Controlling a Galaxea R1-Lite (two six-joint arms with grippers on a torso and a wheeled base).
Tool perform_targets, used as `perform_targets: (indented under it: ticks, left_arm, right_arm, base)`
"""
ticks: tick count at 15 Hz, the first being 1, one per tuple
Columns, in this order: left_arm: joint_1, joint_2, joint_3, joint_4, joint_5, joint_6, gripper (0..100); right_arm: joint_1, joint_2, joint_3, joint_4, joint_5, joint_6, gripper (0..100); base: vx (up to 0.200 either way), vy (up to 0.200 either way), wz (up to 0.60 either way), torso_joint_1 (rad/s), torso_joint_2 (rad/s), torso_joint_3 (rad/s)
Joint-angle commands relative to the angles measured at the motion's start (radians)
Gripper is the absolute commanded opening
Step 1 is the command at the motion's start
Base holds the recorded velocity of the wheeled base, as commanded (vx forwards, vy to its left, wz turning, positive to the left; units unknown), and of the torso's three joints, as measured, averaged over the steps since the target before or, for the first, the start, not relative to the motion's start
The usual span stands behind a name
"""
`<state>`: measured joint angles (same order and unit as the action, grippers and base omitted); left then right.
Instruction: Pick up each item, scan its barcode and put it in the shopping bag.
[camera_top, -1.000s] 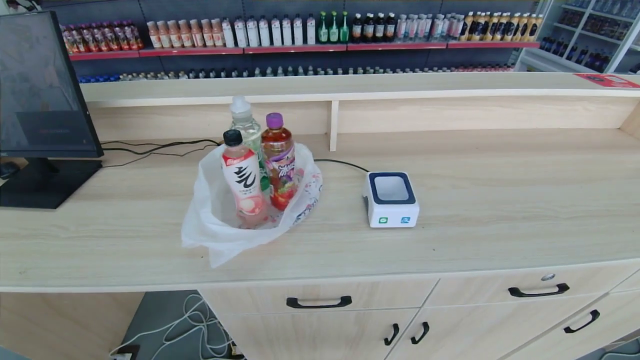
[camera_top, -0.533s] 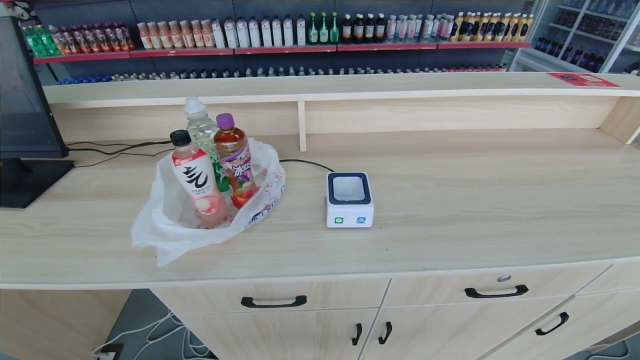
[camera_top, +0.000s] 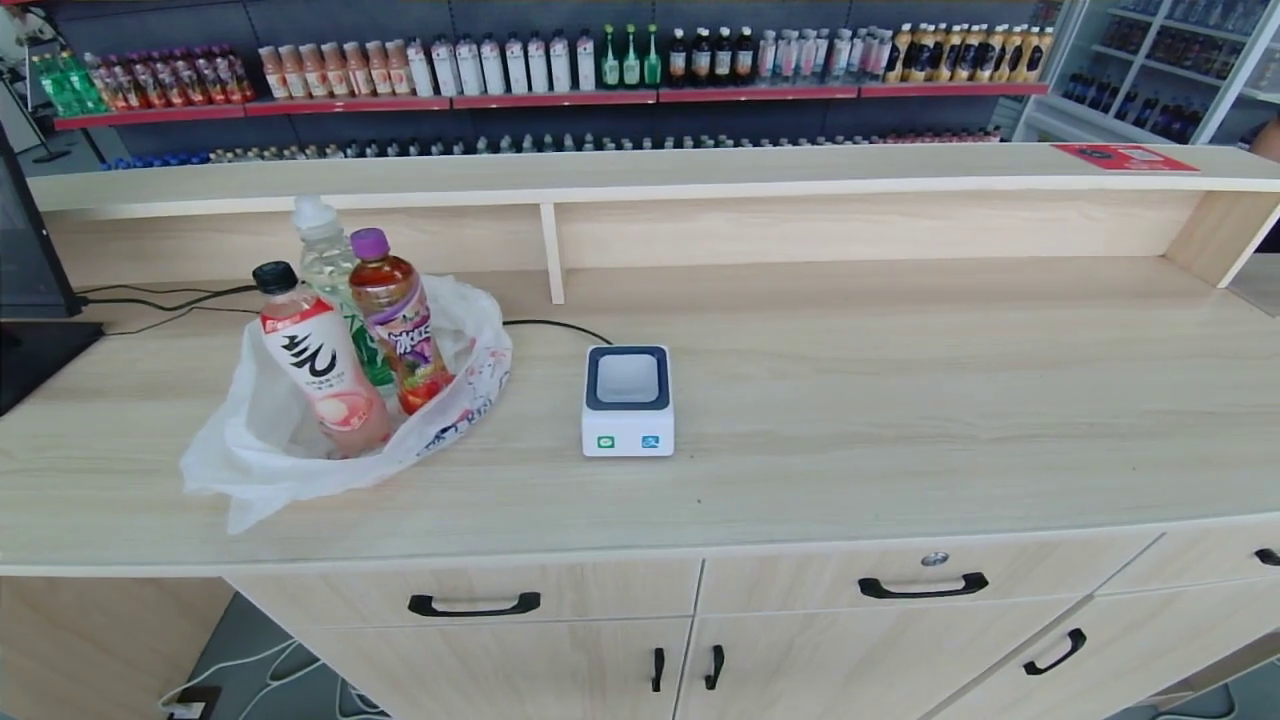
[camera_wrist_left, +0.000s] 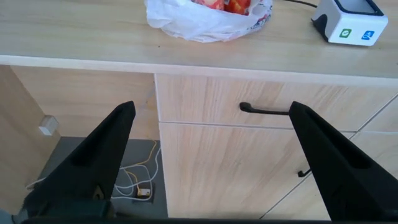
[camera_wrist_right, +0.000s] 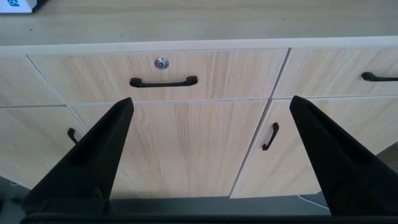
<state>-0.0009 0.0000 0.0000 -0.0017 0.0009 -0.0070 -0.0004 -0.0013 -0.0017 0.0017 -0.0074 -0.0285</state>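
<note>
A white plastic shopping bag (camera_top: 260, 460) lies open on the wooden counter (camera_top: 850, 420), left of the middle. Three bottles stand in it: a pink one with a black cap (camera_top: 315, 365), a clear one with a white cap (camera_top: 325, 255) and a reddish tea bottle with a purple cap (camera_top: 400, 325). The white barcode scanner (camera_top: 628, 402) sits just right of the bag. My left gripper (camera_wrist_left: 211, 109) hangs open and empty below the counter's edge, facing the drawers, with the bag (camera_wrist_left: 205, 18) and scanner (camera_wrist_left: 349, 22) beyond it. My right gripper (camera_wrist_right: 211, 102) is open and empty before the locked drawer (camera_wrist_right: 163, 78).
A monitor stand (camera_top: 30, 345) with cables (camera_top: 150, 300) occupies the counter's far left. A raised shelf (camera_top: 640, 170) runs along the back, with stocked store shelves behind. Drawers and cupboard doors with black handles (camera_top: 922, 588) front the counter. Loose cables lie on the floor (camera_wrist_left: 140, 183).
The head camera has moved sideways to the right with me, so the whole picture has slid left. The bag, bottles and scanner have kept their places on the counter.
</note>
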Motion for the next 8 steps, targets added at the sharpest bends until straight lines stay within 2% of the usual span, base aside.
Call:
perform_targets:
  ticks: [1, 8]
  left_arm:
    - [0.002, 0.0, 0.0, 0.0, 0.001, -0.001, 100]
    - [0.002, 0.002, 0.0, -0.001, 0.002, -0.005, 100]
  right_arm:
    - [0.0, 0.001, 0.0, 0.0, 0.0, -0.001, 100]
    - [0.0, 0.001, 0.0, 0.0, 0.0, 0.002, 100]
  base:
    - [-0.2, 0.0, 0.0, 0.012, 0.0, 0.007]
    - [-0.2, 0.0, 0.0, -0.004, 0.0, 0.003]
